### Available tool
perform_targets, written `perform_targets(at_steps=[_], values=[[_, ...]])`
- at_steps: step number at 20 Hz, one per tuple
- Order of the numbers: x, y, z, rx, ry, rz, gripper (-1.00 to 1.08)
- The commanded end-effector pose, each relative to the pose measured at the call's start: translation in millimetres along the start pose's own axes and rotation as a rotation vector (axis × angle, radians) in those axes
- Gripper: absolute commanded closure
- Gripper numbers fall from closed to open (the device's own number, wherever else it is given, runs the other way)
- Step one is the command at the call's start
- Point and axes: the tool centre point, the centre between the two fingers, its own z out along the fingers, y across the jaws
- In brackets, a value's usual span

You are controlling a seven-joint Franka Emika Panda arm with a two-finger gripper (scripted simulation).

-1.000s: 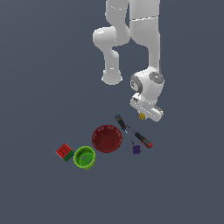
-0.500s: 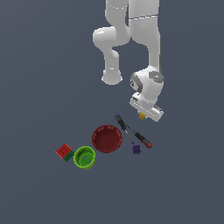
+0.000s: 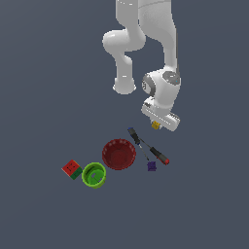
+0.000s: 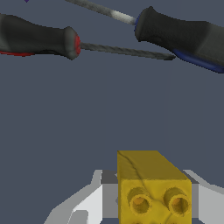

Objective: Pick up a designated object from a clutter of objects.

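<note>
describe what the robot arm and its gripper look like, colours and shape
The arm is glossy white, built of thick rounded segments joined by bulbous elbows, with grey round caps on the wrist joint. It ends in a flat white hand block. The gripper has pale grey-white angular fingers on a darker grey base. No cables are visible in either view.

Glossy white arm, rounded joints, pale grey-shaded fingers
</note>
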Motion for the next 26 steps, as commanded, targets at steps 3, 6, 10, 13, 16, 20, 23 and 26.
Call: perform_targets(at_steps=[3, 6, 10, 13, 16, 20, 23, 26], values=[[11, 10, -28, 0.001, 0.000, 0.000, 1.08], [19, 17, -50, 0.001, -0.001, -0.001, 1.08], [31, 28, -81, 0.003, -0.003, -0.001, 1.08], [40, 36, -106, 0.004, -0.004, -0.002, 1.08], [50, 45, -132, 0.005, -0.006, -0.002, 1.08], [63, 56, -166, 0.006, -0.006, -0.002, 1.08], [72, 65, -191, 0.006, -0.006, -0.002, 1.08], [83, 74, -217, 0.006, -0.006, -0.001, 1.08]])
